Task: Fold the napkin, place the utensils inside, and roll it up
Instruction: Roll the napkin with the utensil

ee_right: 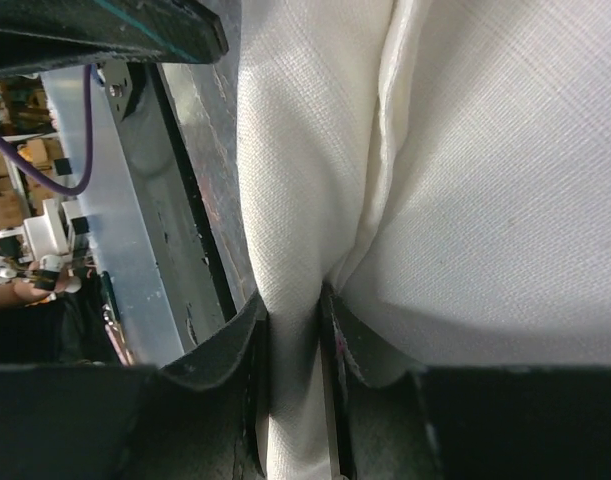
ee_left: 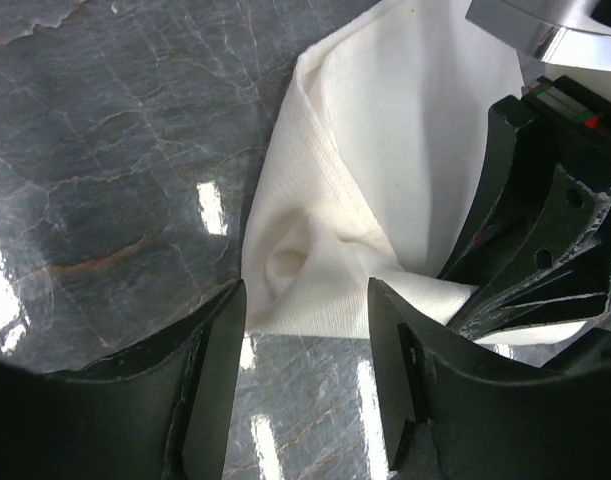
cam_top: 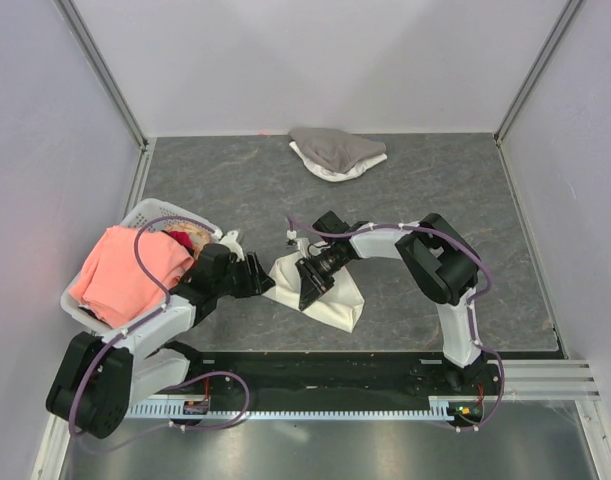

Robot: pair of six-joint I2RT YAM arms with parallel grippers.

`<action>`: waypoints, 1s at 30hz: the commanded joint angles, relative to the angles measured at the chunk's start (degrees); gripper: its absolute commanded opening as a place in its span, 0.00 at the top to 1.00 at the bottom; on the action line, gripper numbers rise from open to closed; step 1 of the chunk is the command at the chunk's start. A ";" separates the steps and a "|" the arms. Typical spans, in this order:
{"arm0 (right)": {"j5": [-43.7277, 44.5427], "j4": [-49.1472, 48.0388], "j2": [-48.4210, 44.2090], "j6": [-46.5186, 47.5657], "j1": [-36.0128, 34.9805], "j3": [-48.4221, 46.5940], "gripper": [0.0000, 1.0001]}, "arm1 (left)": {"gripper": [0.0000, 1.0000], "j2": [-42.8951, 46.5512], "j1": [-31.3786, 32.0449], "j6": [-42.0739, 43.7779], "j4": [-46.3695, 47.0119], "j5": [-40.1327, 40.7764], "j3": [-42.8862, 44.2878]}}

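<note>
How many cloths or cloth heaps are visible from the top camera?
3: the napkin at the centre; the grey-and-white heap at the far edge; the salmon-pink cloth over the white basket, left. More may be hidden in the basket.

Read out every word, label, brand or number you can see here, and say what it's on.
No readable text in any view.
The napkin, basket, pink cloth and grey cloth are all plain.
Background clutter in the right wrist view is too blurred to read.

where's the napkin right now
Top view: the napkin lies crumpled near the middle, a fold pinched in the right tool, the open left tool at its left edge.
</note>
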State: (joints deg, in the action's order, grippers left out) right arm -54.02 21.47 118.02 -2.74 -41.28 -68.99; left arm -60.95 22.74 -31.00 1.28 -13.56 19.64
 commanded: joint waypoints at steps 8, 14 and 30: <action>3.31 1.99 5.21 1.87 1.02 0.26 0.82 | 0.50 -8.92 -0.07 -1.34 9.79 -1.47 -0.12; 4.88 2.08 3.54 1.16 1.11 0.17 0.78 | 0.75 -11.03 -0.07 -1.52 9.27 -0.76 0.40; 51.52 4.73 -23.09 5.72 -12.91 3.15 0.31 | 0.98 -16.92 -0.07 -1.34 -2.31 -1.82 7.34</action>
State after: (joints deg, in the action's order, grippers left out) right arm -24.77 27.09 100.42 -1.87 -45.15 -68.12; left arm -76.03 22.72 -32.34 6.61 -15.92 24.32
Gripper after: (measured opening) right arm 0.668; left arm 0.040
